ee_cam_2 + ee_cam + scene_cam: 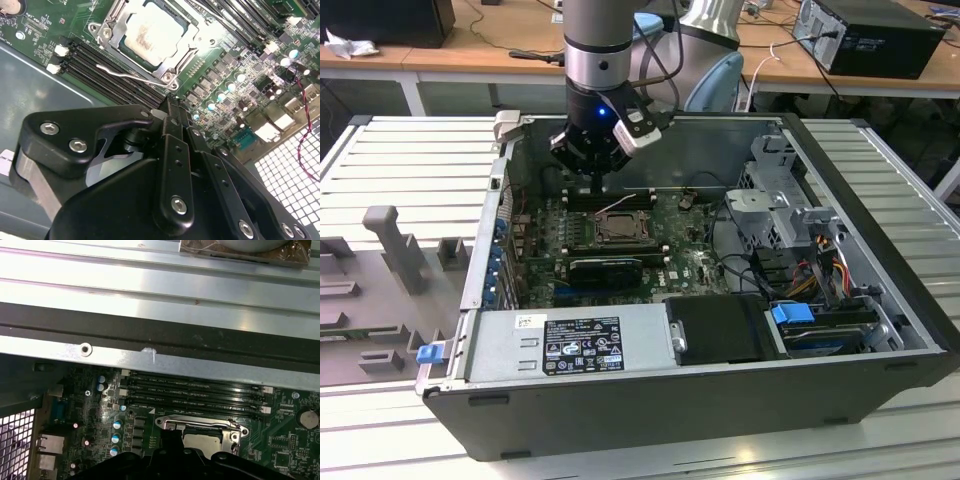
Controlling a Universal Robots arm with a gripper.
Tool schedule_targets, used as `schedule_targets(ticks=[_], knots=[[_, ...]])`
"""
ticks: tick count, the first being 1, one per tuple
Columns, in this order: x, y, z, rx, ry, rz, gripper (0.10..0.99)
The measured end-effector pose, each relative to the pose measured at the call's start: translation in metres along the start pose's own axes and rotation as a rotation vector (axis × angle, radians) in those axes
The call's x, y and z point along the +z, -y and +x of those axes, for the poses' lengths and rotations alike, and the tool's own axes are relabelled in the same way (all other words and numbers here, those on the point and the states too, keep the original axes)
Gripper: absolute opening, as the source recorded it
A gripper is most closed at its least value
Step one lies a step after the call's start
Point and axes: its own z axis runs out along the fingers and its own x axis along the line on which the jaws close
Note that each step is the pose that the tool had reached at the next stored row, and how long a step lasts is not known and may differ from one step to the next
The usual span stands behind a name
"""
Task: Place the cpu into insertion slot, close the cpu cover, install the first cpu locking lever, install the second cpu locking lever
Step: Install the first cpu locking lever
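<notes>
gripper: I see black matte linkage with silver screw heads, hanging over the memory slots just at 12 o'clock of the socket in the exterior view; fingertips pressed together in the second wrist view, nothing between them.
cpu: flat square chip, dull silvery-grey top with a faint smudged sheen – seated in the insertion slot.
cpu cover: thin dark-silver metal frame, square window, lying flat around the chip.
lever: bare bent steel wire, angled away from the cover's corner over the black memory slots.
board: green, densely populated – round silver capacitor tops near the socket.
case: dark sheet-metal tower on its side, open, on a ribbed aluminium table.
</notes>
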Motion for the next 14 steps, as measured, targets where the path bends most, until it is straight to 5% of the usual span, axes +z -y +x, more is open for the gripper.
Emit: schedule_targets(ticks=[14], knots=[[0.0009,0.0007,-0.0061,0.000,0.0001,0.000,0.106]])
